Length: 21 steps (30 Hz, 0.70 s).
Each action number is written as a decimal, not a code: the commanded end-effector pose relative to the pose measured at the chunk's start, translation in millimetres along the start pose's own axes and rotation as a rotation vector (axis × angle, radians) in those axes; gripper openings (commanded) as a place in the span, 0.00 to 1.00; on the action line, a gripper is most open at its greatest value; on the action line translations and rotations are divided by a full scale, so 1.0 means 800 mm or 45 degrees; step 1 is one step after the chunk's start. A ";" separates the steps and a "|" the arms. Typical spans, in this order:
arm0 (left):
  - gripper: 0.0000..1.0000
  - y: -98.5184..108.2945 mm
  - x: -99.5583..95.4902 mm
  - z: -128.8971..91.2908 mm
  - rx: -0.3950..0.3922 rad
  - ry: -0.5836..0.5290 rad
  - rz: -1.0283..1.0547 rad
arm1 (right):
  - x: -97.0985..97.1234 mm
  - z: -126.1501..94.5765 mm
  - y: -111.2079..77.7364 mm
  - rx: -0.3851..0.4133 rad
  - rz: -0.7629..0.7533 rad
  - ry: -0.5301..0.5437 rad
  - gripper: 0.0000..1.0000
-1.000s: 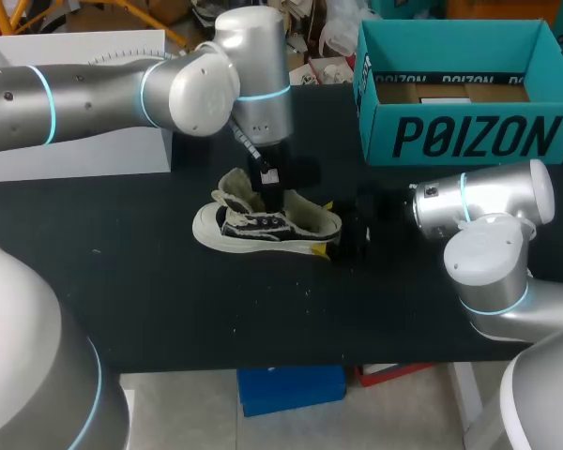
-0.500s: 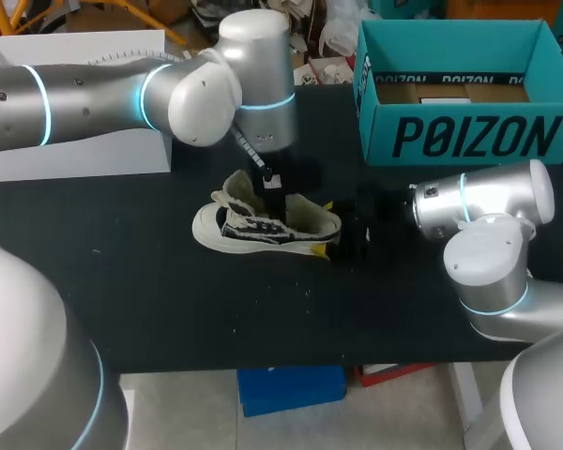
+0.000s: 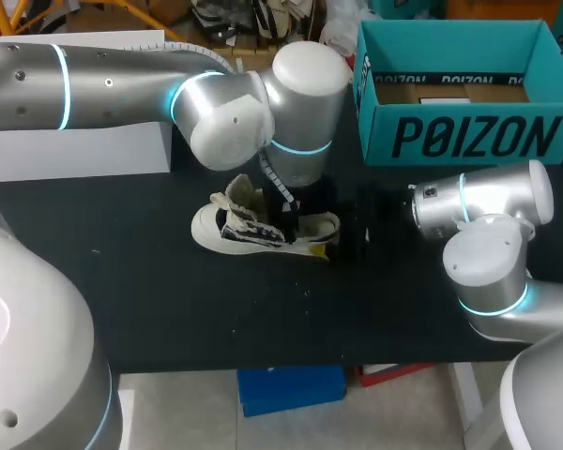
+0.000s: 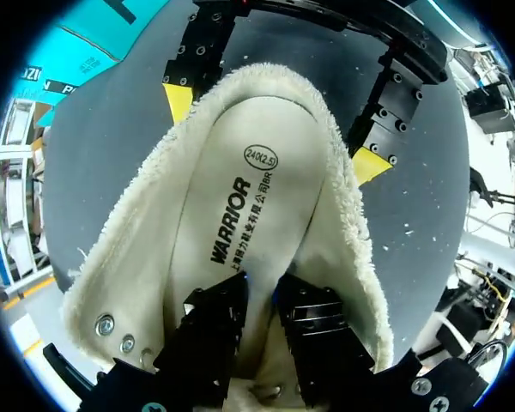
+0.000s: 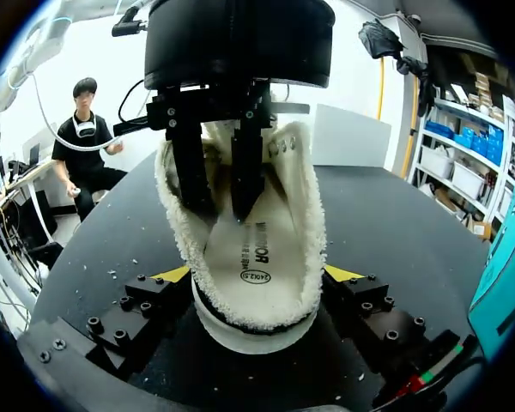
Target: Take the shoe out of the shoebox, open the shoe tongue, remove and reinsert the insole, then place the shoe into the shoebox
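Observation:
A cream shoe (image 3: 233,225) with a fleece lining stands upright on the black table, toe to the left. My right gripper (image 3: 343,236) is shut on its heel, with a yellow tip (image 5: 173,275) pressed against each side. My left gripper (image 4: 262,287) reaches down into the shoe's mouth. Its black fingers (image 5: 245,172) stand a little apart, tips on the white printed insole (image 4: 249,184), with nothing between them. The insole (image 5: 253,257) lies flat inside the shoe. The teal shoebox (image 3: 469,139) stands open at the back right, with no shoe in it.
A white box (image 3: 84,150) sits at the back left, behind my left arm. Bare black tabletop (image 3: 169,300) stretches in front of the shoe. The shoebox wall (image 5: 511,257) is close beside my right gripper.
My left arm has swung to the right, further over the shoe toward the heel. Its fingers have parted slightly inside the shoe. My right arm has not moved.

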State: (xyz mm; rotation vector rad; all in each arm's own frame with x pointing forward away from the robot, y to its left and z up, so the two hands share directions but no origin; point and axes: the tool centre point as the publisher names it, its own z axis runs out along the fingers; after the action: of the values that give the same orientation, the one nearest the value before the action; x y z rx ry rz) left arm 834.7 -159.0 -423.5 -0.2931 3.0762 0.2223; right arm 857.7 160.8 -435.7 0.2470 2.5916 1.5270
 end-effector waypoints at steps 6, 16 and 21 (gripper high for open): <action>0.27 0.018 -0.005 0.050 -0.009 -0.283 -0.053 | -0.002 0.000 -0.001 0.002 0.003 -0.002 0.00; 0.20 0.024 -0.036 0.076 0.007 -0.385 -0.049 | -0.002 0.000 -0.001 0.002 0.003 -0.002 0.00; 0.22 0.025 -0.045 0.080 0.028 -0.449 -0.074 | -0.002 0.000 -0.001 0.002 0.003 -0.002 0.00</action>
State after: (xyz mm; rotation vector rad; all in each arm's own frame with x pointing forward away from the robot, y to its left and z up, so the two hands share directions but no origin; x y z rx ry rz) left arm 853.8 -144.7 -424.3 -0.3060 2.7502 0.2240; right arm 858.4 161.5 -435.4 0.2481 2.5909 1.5268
